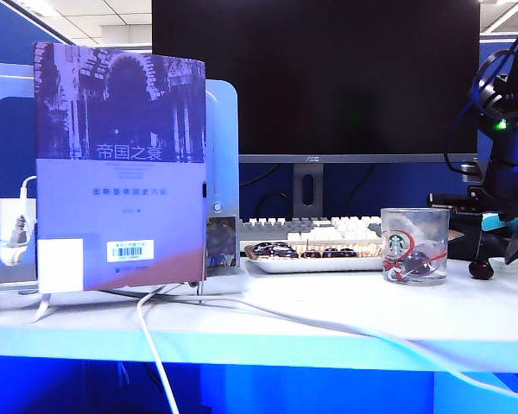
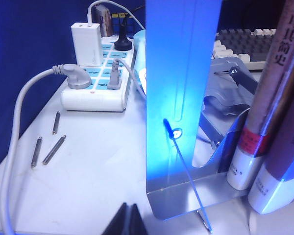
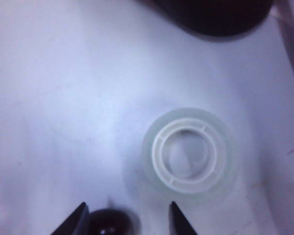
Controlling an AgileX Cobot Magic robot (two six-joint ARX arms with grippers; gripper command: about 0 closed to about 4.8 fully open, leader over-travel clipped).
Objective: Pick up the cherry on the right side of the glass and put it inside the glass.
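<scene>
Right end effector (image 3: 126,215) hangs low over the table (image 1: 268,315), jaws spread, straddling the cherry (image 3: 109,224), which lies on the table right of the glass (image 1: 414,245). Step: pre-grasp; next, close gently, lift, carry over the rim. Left end effector (image 2: 127,223) parked far left, apparently closed.
</scene>
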